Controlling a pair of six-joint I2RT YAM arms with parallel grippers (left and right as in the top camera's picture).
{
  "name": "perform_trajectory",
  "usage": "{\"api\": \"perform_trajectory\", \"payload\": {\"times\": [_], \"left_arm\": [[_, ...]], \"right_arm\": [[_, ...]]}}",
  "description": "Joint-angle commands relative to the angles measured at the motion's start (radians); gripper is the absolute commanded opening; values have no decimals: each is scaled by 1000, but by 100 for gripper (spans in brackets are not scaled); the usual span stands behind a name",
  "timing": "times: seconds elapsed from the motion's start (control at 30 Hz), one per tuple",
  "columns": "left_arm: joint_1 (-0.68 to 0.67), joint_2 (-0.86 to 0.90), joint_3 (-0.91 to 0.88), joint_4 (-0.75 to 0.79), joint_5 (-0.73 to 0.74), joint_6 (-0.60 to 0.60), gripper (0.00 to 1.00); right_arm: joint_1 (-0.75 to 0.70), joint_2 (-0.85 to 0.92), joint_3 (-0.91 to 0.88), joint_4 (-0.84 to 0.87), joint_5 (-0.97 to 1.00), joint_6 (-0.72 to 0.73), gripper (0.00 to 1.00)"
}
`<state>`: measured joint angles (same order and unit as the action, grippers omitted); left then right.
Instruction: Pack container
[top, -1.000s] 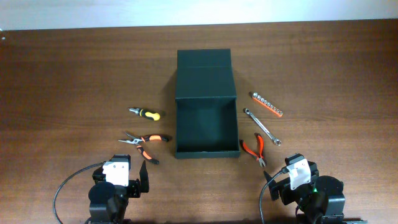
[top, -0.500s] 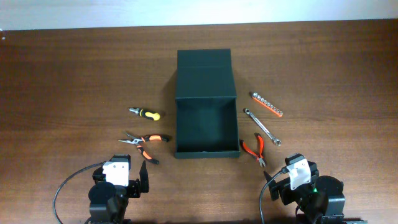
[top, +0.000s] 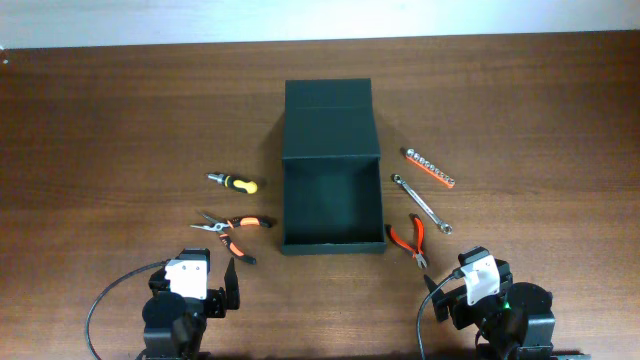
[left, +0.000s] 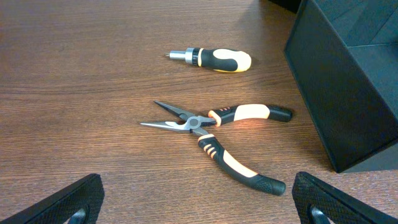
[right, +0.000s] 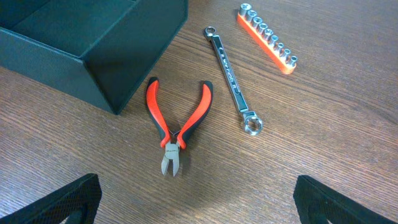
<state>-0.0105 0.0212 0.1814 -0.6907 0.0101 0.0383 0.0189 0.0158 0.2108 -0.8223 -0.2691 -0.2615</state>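
The dark green-black container (top: 333, 243) stands open at the table's middle, its flap lid (top: 328, 118) laid back behind it. Left of it lie a black-and-yellow screwdriver (top: 233, 182) (left: 212, 58) and orange-handled needle-nose pliers (top: 232, 227) (left: 214, 129). Right of it lie red cutting pliers (top: 410, 240) (right: 176, 121), a wrench (top: 420, 203) (right: 231, 80) and an orange socket rail (top: 430, 168) (right: 266, 32). My left gripper (left: 199, 205) is open and empty, near the table's front edge just short of the needle-nose pliers. My right gripper (right: 196, 205) is open and empty, just short of the red pliers.
The container's wall shows at the right of the left wrist view (left: 336, 93) and at the top left of the right wrist view (right: 93, 56). Both arm bases (top: 185, 305) (top: 495, 305) sit at the front edge of the brown wooden table (top: 110, 130).
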Motion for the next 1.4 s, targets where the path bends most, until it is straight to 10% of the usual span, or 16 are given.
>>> {"api": "perform_trajectory", "payload": {"times": [0.0, 1.37], "left_arm": [[5, -11, -6, 5, -10, 16, 99], [5, -11, -6, 5, -10, 16, 99]], "right_arm": [[-7, -12, -7, -3, 9, 7, 99], [-7, -11, -7, -8, 127, 8, 99]]}}
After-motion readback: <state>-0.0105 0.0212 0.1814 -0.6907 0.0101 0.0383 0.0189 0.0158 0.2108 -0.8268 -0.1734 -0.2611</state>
